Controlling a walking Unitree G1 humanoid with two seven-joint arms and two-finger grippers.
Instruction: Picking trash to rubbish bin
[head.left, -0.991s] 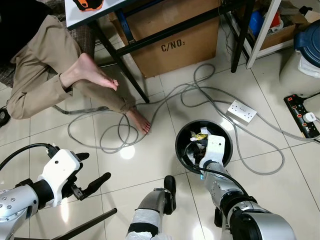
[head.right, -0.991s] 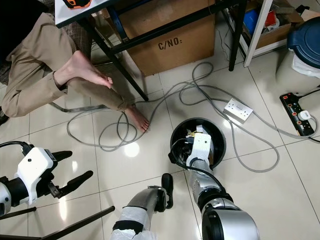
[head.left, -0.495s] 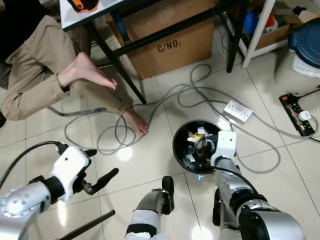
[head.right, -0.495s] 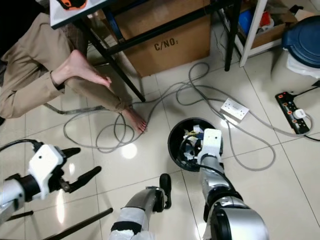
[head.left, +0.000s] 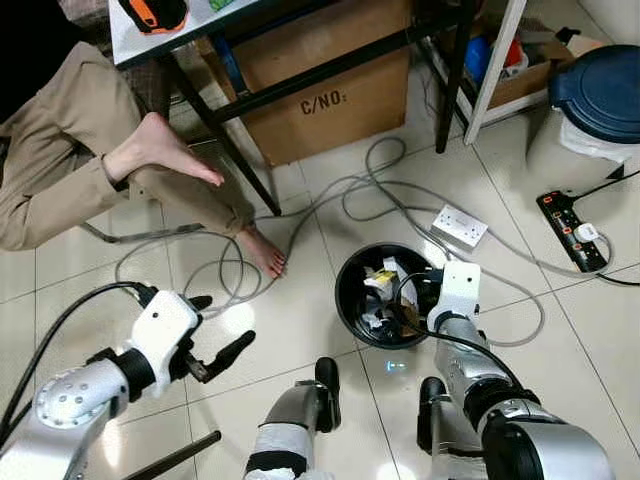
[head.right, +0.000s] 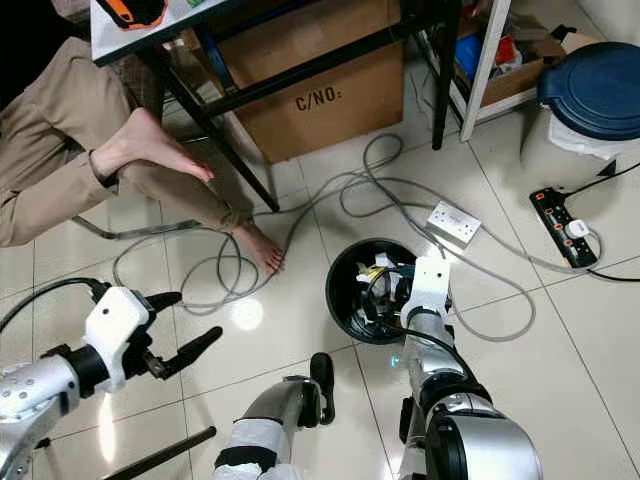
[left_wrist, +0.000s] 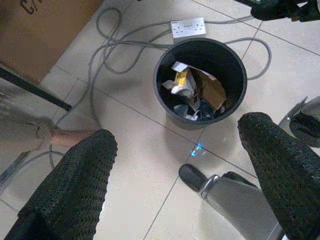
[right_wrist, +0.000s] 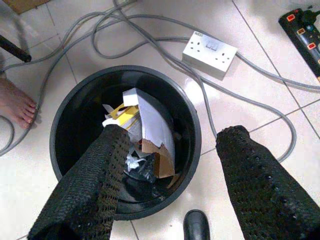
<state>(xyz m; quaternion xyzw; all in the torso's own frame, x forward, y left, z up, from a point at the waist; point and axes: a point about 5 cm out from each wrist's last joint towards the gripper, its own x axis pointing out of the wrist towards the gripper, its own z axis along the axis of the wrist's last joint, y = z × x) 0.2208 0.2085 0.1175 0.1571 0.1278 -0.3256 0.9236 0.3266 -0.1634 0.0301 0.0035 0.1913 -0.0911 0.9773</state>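
black bin (right_wrist: 192, 150); white, yellow trash (right_wrist: 150, 125); grey cables (head.left: 400, 190)

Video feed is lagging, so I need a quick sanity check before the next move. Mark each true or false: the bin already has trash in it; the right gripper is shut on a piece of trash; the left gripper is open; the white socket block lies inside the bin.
1. The bin already has trash in it. True.
2. The right gripper is shut on trash. False: it is open above the bin, holding nothing.
3. The left gripper is open. True.
4. The white socket block lies inside the bin. False: it lies on the floor beside it.
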